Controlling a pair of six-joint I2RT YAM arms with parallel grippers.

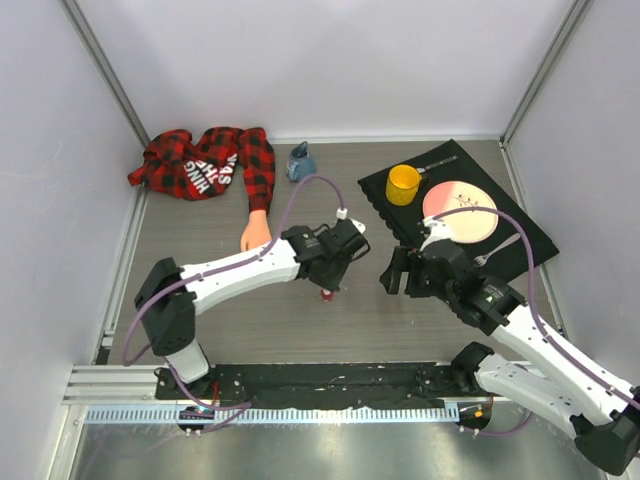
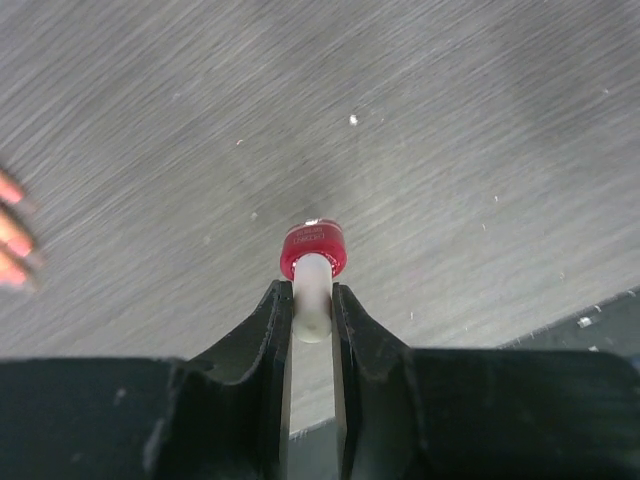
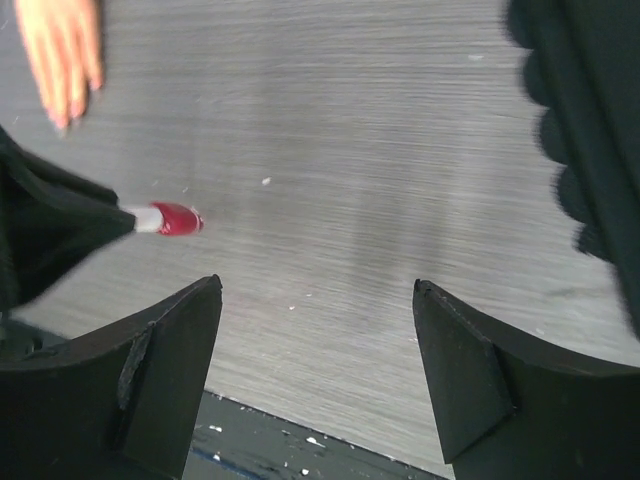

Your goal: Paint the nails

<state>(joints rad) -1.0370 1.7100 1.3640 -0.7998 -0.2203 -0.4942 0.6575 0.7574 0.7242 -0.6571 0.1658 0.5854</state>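
The peach mannequin hand (image 1: 255,232) lies on the table with its red-and-black plaid sleeve (image 1: 205,160) bunched at the back left. Its nails are too small to make out in the top view. The fingertips show at the left edge of the left wrist view (image 2: 12,242) and at the top left of the right wrist view (image 3: 60,110). My left gripper (image 1: 328,283) is shut on the white cap (image 2: 312,300) of the small red polish bottle (image 2: 313,248), to the right of the hand. The bottle also shows in the right wrist view (image 3: 177,219). My right gripper (image 3: 318,288) is open and empty, to the right of the bottle.
A black mat (image 1: 520,235) at the back right carries a yellow cup (image 1: 403,184), a pink plate (image 1: 460,210) and a fork (image 1: 490,258). A small blue object (image 1: 301,162) stands beside the sleeve. The mat's scalloped edge (image 3: 590,130) is at my right gripper's right.
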